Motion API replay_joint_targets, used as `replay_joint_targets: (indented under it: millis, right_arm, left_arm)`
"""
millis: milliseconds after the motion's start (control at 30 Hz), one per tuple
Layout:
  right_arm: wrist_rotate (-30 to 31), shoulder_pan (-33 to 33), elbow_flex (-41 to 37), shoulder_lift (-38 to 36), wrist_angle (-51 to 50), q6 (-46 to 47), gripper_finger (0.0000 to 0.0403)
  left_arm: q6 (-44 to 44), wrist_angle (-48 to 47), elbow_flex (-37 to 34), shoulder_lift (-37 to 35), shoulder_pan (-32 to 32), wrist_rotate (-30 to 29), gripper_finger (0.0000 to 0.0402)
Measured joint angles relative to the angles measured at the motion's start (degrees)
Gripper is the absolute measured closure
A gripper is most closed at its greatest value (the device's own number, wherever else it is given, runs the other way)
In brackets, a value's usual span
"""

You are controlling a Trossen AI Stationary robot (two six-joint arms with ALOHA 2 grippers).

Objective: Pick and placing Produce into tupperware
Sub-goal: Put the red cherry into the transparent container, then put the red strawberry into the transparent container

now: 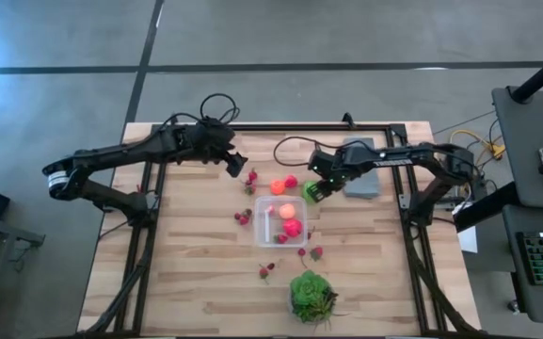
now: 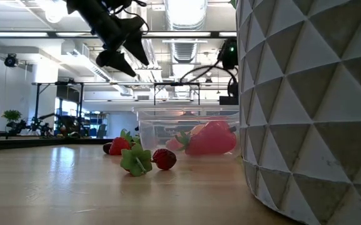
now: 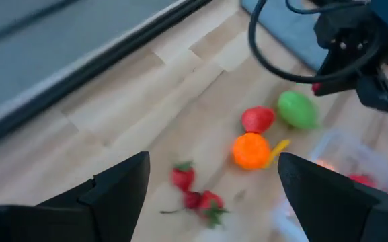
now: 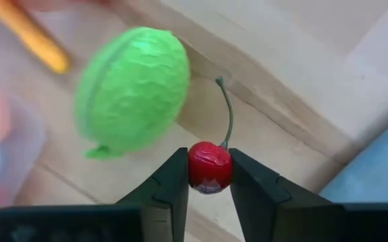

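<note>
Just beside the tupperware (image 1: 281, 220), the right gripper (image 4: 210, 195) pinches a cherry (image 4: 210, 167) for loading, while the left gripper (image 3: 210, 195) hovers wide open and empty.

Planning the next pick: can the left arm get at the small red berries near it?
Probably yes. The left hand hangs open above the table, and the small red berries lie bare on the wood just ahead of it with nothing over them; the right hand is busy holding a red cherry.

Glossy red cherry (image 4: 210, 167) – crinkled matt lime (image 4: 132, 89) – on pale planked wood table (image 1: 186, 254).
</note>
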Motion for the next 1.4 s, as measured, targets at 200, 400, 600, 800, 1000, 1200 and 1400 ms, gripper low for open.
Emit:
replay_joint_targets:
  millis: [200,400,600,800,1000,1200,1400]
  right_arm:
    - [-1.7,2.6,0.0,-5.9,0.7,-6.8,0.0318]
    - [-7.8,6.1,0.0,-9.9,7.1,-10.6,0.0313]
    - [-8.5,9.2,0.0,-9.1,19.2,1.6,0.0314]
    - [-8.5,14.5,0.1,-4.8,25.2,11.4,0.0313]
    - [-1.8,20.8,0.2,-2.3,25.0,20.9,0.0303]
    - [8.7,23.1,2.5,-2.5,24.7,25.5,0.0256]
    - [12.6,23.0,6.0,-2.4,20.7,24.8,0.0201]
  left_arm:
    - [-7.7,0.9,-0.3,0.0,-4.9,1.2,0.0088]
    - [-12.3,8.3,-2.8,0.0,-10.2,1.4,0.0088]
    - [-12.3,9.6,-3.8,0.0,-11.0,1.0,0.0088]
    - [-11.8,6.5,-3.8,-0.4,-11.7,1.0,0.0088]
    - [-7.7,1.7,-3.8,-0.8,-14.7,1.0,0.0088]
    - [-7.3,2.1,-3.8,-1.2,-17.1,1.0,0.0088]
    - [-7.3,4.8,-3.8,-1.3,-19.4,1.0,0.0088]
